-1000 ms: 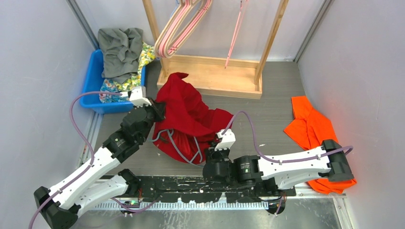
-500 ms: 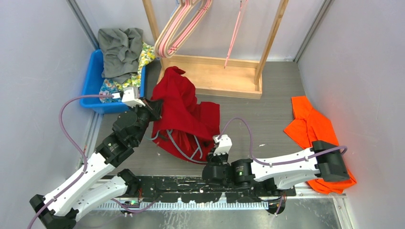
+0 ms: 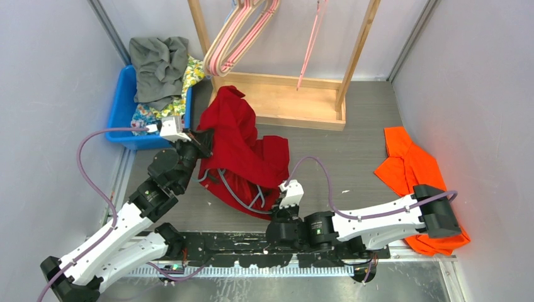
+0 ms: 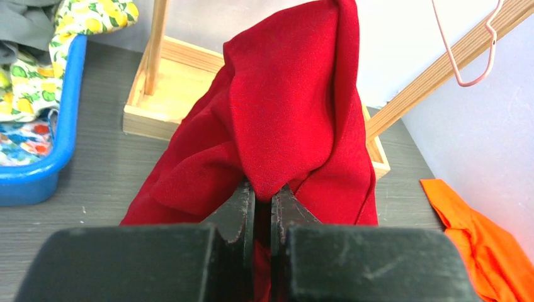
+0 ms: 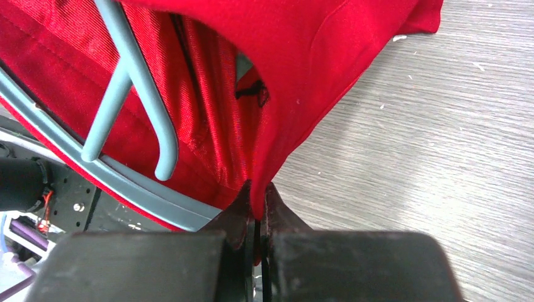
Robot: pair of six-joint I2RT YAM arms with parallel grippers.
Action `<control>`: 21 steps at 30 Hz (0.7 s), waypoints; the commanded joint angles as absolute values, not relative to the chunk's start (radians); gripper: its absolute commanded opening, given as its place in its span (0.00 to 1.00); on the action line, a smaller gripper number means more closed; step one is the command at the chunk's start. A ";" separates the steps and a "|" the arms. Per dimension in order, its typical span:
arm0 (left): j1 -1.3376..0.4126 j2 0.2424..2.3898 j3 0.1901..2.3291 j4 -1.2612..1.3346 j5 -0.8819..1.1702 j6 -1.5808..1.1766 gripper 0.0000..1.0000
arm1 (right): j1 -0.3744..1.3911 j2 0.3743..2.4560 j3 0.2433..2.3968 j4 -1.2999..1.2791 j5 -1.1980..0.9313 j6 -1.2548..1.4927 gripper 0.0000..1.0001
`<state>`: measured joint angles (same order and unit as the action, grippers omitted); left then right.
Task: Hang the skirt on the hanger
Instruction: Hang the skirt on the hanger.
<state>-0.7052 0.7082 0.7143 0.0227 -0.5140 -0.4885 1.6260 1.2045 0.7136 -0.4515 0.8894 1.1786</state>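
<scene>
The red skirt (image 3: 242, 151) lies bunched in the middle of the table, with a grey-blue hanger (image 3: 236, 195) partly inside it. My left gripper (image 3: 203, 143) is shut on the skirt's upper left edge; in the left wrist view the cloth (image 4: 289, 119) rises from the closed jaws. My right gripper (image 3: 280, 202) is shut on the skirt's lower right edge. In the right wrist view the red fabric (image 5: 296, 75) is pinched between the jaws and the hanger (image 5: 135, 94) shows inside the skirt's opening.
A wooden rack (image 3: 283, 100) with pink hangers (image 3: 236, 34) stands at the back. A blue bin (image 3: 126, 110) with grey and floral clothes sits at the back left. An orange garment (image 3: 412, 167) lies at the right, under the right arm's elbow.
The skirt is held a little higher by the left gripper. Its right side has folded in and become narrower. The right gripper has shifted lower and nearer.
</scene>
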 commanded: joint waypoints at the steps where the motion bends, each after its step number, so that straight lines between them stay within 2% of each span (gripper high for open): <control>1: -0.713 0.691 0.747 0.204 -0.545 -0.415 0.00 | 1.635 1.148 0.785 -0.517 0.904 1.175 0.01; 10: -0.727 0.696 0.733 0.282 -0.543 -0.318 0.00 | 1.634 1.159 0.906 -0.559 0.839 1.094 0.01; 17: -0.731 0.744 0.755 0.356 -0.450 -0.248 0.00 | 1.622 1.169 1.056 -0.619 0.766 1.014 0.01; 21: -0.742 0.769 0.790 0.369 -0.399 -0.221 0.00 | 1.554 1.167 1.148 -0.681 0.705 0.950 0.01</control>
<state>-0.7273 0.7662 0.7151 0.2001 -0.4690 -0.2661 1.6077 1.1854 1.0302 -0.6628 0.7437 1.0256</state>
